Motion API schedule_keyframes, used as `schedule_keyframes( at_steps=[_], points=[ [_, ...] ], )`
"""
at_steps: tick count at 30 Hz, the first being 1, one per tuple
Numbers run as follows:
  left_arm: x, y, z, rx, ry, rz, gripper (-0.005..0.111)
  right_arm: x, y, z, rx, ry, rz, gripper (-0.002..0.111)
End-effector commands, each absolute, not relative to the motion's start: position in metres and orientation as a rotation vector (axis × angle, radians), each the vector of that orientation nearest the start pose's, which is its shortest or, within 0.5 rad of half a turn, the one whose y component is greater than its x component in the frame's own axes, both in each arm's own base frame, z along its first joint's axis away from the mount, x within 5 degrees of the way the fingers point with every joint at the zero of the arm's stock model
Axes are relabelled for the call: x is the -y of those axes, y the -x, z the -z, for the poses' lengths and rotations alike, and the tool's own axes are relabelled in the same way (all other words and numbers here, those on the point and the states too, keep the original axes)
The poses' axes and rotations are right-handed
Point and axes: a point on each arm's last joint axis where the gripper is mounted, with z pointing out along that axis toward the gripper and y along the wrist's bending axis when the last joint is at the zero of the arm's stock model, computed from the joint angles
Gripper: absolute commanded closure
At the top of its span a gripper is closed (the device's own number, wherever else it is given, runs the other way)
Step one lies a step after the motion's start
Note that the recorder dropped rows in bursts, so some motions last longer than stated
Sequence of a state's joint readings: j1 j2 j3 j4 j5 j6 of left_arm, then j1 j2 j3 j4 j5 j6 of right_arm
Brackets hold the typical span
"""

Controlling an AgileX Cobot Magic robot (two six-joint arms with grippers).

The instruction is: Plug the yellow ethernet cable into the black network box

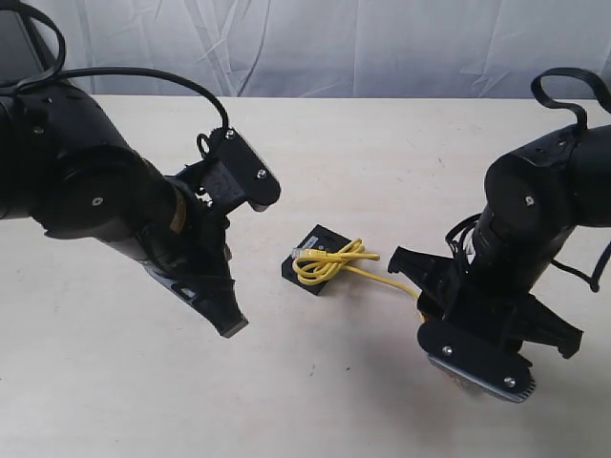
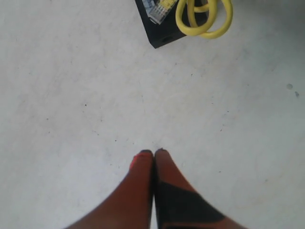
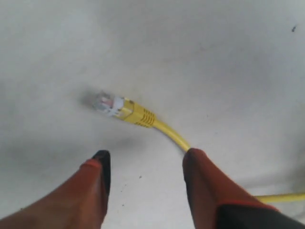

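Observation:
The black network box [image 1: 313,264] lies flat at the table's middle, with the yellow ethernet cable's [image 1: 329,262] knotted loop resting on top of it. A single strand runs from the loop toward the right arm. In the left wrist view the box [image 2: 159,33], the loop [image 2: 205,21] and a clear plug [image 2: 156,13] sit far ahead of my left gripper [image 2: 153,153], which is shut and empty over bare table. My right gripper [image 3: 145,160] is open; the cable's other clear plug [image 3: 106,103] lies on the table just ahead of its fingertips, and the cord passes behind one finger [image 3: 200,176].
The table [image 1: 363,134] is a pale, plain surface; a white curtain [image 1: 382,48] hangs behind it. The left arm's bulky body [image 1: 105,191] hangs over the left part, the right arm [image 1: 535,219] over the right. Black hoses loop from both arms.

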State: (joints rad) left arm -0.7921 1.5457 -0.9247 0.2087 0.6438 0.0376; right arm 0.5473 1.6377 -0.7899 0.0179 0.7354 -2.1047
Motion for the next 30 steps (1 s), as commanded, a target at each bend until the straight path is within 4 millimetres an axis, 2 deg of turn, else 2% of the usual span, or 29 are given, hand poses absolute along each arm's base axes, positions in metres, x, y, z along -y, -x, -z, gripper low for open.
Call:
schedule_keyframes(
  at_steps=[1, 8, 11, 15, 21, 23, 24, 26, 30],
  points=[
    [0.201, -0.214, -0.217, -2.404, -1.246, 0.020, 0.106, -0.137, -0.222, -0.153, -0.748, 2.986, 0.078, 0.061],
    [0.201, -0.214, -0.217, -2.404, -1.244, 0.023, 0.106, -0.139, -0.222, -0.145, -0.768, 2.996, 0.031, 0.061],
    [0.201, -0.214, -0.217, -2.398, -1.242, 0.027, 0.106, -0.144, -0.217, -0.143, -0.742, 3.005, 0.015, 0.061],
    [0.201, -0.214, -0.217, -2.401, -1.242, 0.027, 0.106, -0.152, -0.213, -0.130, -0.683, 3.059, -0.025, 0.061],
    [0.201, -0.214, -0.217, -2.401, -1.242, 0.027, 0.106, -0.151, -0.214, -0.127, -0.667, 3.077, -0.023, 0.061],
    [0.201, -0.214, -0.217, -2.401, -1.242, 0.027, 0.106, -0.152, -0.215, -0.127, -0.665, 3.067, -0.008, 0.067],
    [0.201, -0.214, -0.217, -2.401, -1.242, 0.027, 0.106, -0.152, -0.215, -0.126, -0.666, 3.068, -0.010, 0.077],
    [0.201, -0.214, -0.217, -2.401, -1.242, 0.027, 0.106, -0.151, -0.216, -0.123, -0.651, 3.086, -0.011, 0.084],
    [0.201, -0.214, -0.217, -2.401, -1.242, 0.027, 0.106, -0.151, -0.216, -0.117, -0.641, 3.108, -0.023, 0.083]
  ],
)
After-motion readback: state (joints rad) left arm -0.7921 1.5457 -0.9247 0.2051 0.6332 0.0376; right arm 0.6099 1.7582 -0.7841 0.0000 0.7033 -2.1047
